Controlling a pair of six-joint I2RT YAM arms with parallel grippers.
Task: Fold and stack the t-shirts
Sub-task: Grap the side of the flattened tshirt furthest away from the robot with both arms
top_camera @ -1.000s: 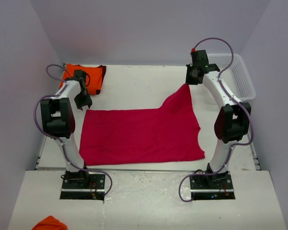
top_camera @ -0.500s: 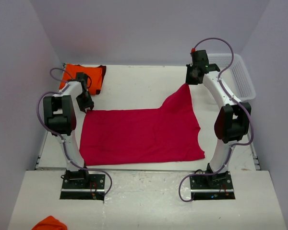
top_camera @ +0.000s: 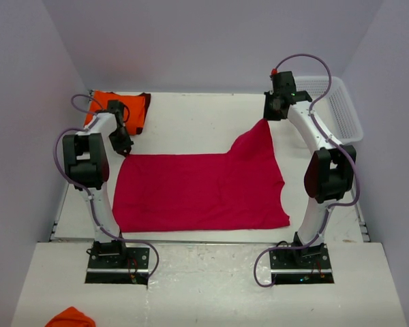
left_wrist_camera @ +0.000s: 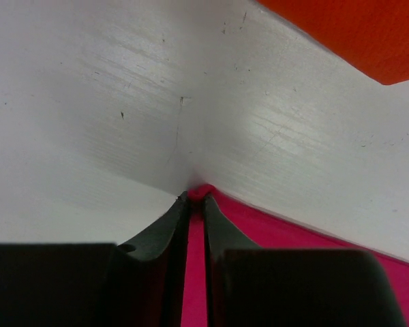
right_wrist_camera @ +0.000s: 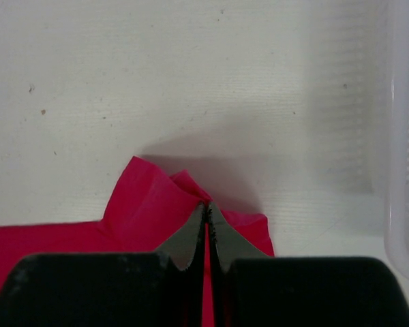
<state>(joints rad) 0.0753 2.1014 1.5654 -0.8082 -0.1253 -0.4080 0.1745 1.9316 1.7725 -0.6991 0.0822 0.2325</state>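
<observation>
With a white basket (top_camera: 341,102) far right on the table (top_camera: 191,122) and the orange shirt (top_camera: 116,109) just behind the left gripper (top_camera: 123,148), the pink shirt (top_camera: 201,191) lies spread between the arms, its far left corner pinched in that gripper's narrow fingers (left_wrist_camera: 170,225), its far right corner clamped by the right gripper (right_wrist_camera: 206,208).

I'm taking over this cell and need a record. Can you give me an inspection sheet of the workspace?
Surface: white table, faintly scratched.
Job's things: pink shirt spread out, far right corner lifted; orange shirt at the far left corner.
Clutter: basket at far right; orange cloth on the near ledge.
Grippers: left gripper pinching the pink shirt's far left corner; right gripper shut on its far right corner.
Cables: purple cables loop beside both arms.
Surroundings: plain pale walls.
</observation>
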